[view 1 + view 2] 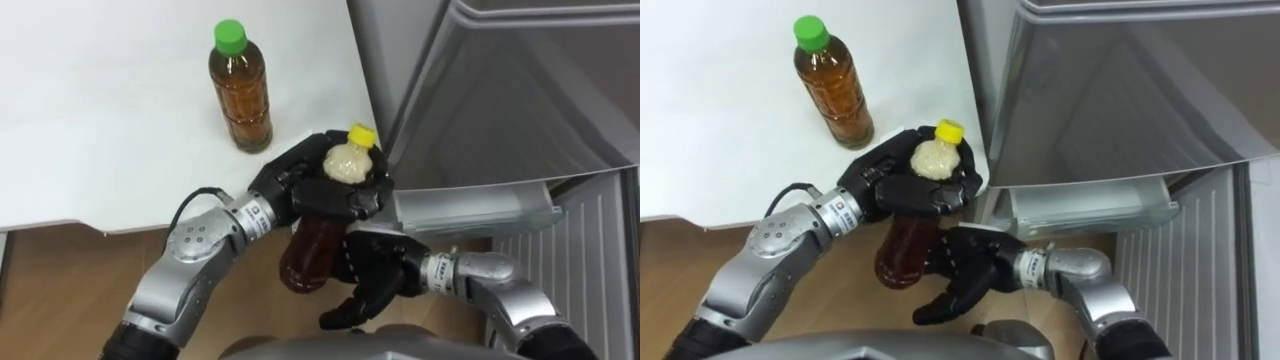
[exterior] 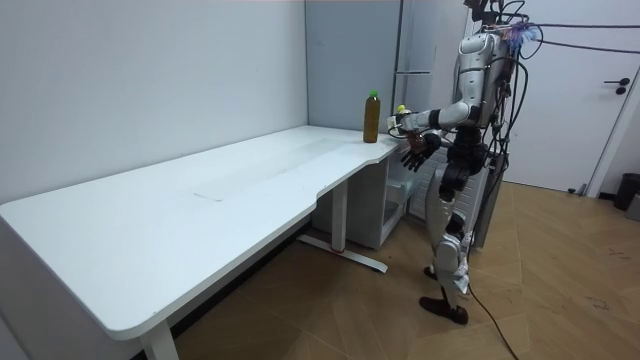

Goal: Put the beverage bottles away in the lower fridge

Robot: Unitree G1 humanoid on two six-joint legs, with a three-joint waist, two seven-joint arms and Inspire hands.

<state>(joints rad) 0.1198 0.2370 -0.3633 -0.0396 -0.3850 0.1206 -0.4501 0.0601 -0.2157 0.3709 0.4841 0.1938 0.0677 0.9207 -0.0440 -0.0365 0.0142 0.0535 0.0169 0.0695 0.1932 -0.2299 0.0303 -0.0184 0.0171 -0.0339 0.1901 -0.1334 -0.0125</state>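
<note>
L hand (image 1: 325, 200) fingers curled round yellow-cap bottle (image 1: 305, 255) up top; R hand (image 1: 380, 270) spread beneath. Btl could swing, clip fridge (image 1: 520, 100), I reckon.

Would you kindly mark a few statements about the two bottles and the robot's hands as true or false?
1. The left hand has its fingers curled round the yellow-capped bottle. True.
2. The green-capped bottle lies on its side on the table. False: it stands upright.
3. The right hand grips the green-capped bottle. False: it is open, below the left hand, beside the held bottle.
4. The yellow-capped bottle is held off the table, past its edge. True.
</note>
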